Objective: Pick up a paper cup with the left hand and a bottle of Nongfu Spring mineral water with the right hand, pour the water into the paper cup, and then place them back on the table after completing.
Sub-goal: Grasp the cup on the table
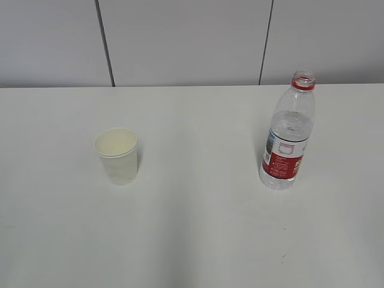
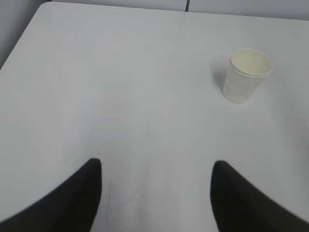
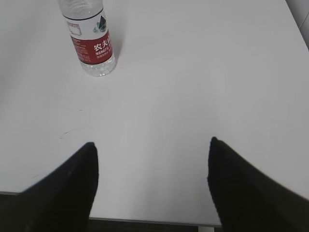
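The paper cup [image 1: 117, 155] stands upright on the white surface [image 1: 192, 228], on the left side in the outside view. It looks empty inside, though I cannot be fully sure from here. The bottle [image 1: 288, 133] stands upright too, over on the right side, well apart from the cup. Its cap is off and its red ring shows at the open top. It has a red label, and the water [image 1: 290, 126] fills a good part of it. Nothing is touching the cup or the bottle. So the job looks like it is just at the start: no picking up, no pouring and no putting back is done. All of that is left to do. The left hand [image 2: 157, 193] is open, with its two dark fingers spread wide apart. It holds nothing and only bare surface shows between the fingers. The cup sits ahead of it and off to the right in its own view, not close. The right hand [image 3: 152, 183] is open wide as well and holds nothing. The bottle sits ahead of it and off to the left in its own view, near the top edge. Neither hand shows up in the outside view.
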Tool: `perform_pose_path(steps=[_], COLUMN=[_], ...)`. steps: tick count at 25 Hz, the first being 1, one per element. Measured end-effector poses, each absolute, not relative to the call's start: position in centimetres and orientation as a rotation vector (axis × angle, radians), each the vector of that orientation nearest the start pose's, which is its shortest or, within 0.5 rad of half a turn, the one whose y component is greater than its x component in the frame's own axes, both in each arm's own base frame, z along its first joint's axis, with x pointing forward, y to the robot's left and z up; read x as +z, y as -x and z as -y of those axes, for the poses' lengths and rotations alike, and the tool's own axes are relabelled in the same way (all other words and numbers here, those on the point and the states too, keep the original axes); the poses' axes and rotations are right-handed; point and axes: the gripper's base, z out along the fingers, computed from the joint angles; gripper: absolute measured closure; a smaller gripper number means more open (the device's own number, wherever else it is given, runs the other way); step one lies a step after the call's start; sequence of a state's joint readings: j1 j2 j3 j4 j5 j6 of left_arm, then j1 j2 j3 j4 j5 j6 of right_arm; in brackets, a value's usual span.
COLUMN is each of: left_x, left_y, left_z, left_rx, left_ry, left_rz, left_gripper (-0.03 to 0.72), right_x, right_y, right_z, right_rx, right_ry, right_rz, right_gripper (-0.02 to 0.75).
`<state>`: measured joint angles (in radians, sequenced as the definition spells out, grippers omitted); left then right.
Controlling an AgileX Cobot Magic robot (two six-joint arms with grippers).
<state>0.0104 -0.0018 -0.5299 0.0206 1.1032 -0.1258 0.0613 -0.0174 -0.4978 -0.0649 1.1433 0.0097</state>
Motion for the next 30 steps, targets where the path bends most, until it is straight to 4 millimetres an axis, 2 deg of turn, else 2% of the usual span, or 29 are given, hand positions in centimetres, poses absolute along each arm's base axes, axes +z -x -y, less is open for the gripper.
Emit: perform_pose_path(steps=[20,24,26,28,30], left_x=[28.2,28.3,29.1,30.4,31.4], left_y=[1.1,1.0,1.1,1.0,-0.1], left_z=[-0.2,-0.2,-0.2,-0.3,-0.4], left_rx=[-0.047,-0.043,-0.043,-0.032,-0.006], left_ry=[0.142,0.142,0.137,0.123,0.108], left_rz=[-2.05,-2.045,-1.986,-1.905,-1.861], left_gripper=[0.255,0.254,0.258,0.259,0.26], right_x=[27.0,28.3,29.1,29.9,30.9], right_y=[1.1,1.4,1.6,1.0,-0.3], right_z=[0.6,0.7,0.7,0.8,1.0], right_rx=[-0.041,-0.043,-0.044,-0.068,-0.115], right_ry=[0.047,0.045,0.043,0.044,0.049], right_rz=[-2.109,-2.035,-2.008,-2.004,-2.004], right_gripper=[0.217,0.217,0.217,0.217,0.217])
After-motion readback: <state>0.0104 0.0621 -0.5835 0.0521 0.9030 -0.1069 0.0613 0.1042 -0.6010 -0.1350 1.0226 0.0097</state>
